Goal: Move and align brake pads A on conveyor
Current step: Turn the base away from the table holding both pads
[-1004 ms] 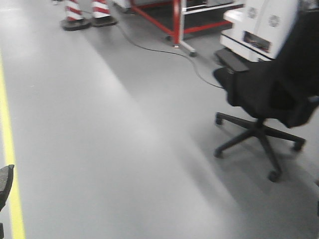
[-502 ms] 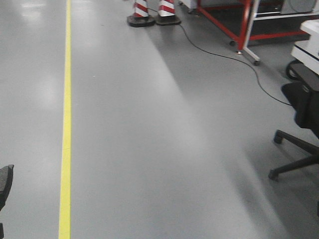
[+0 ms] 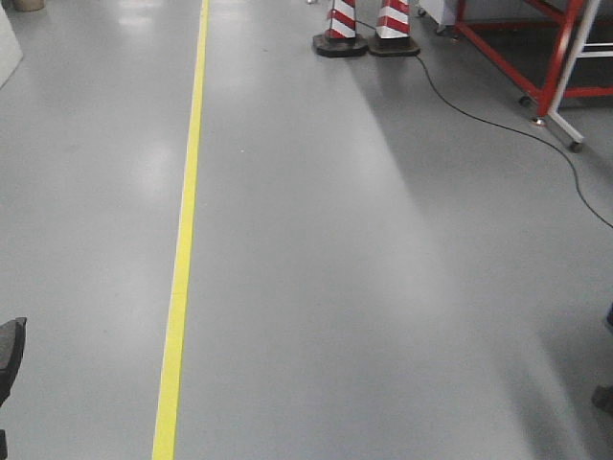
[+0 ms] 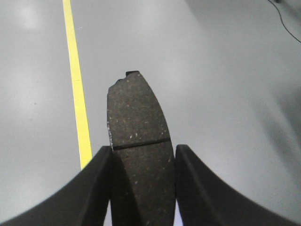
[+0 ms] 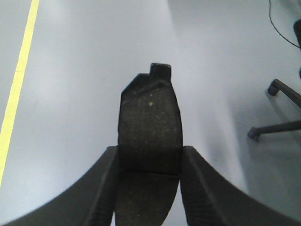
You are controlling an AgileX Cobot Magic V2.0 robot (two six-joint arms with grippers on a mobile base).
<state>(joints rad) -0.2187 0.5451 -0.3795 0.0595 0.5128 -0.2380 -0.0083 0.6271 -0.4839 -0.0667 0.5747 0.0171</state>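
1. Floor (image 3: 383, 287): smooth grey, crossed by one yellow line (image 3: 182, 268).
2. Cones: two, red-and-white striped, standing side by side at the far end.
3. Grippers: two. The left gripper (image 4: 143, 150) is clamped on the first brake pad (image 4: 136, 113); the right gripper (image 5: 149, 150) is clamped on the second brake pad (image 5: 149, 108).
4. Pads: two, each held above the floor, pinched near its groove.

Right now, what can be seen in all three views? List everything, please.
smooth grey floor: one, grey, everywhere
painted yellow line: one, yellow, floor left
striped traffic cones: two, red-white, far end
red metal frame: one, red, far right
thin black cable: one, black, floor right
wheeled chair base: one, black, right wrist view
flat curved brake pads: two, dark, one per gripper
left gripper: one, black, holding pad
right gripper: one, black, holding pad
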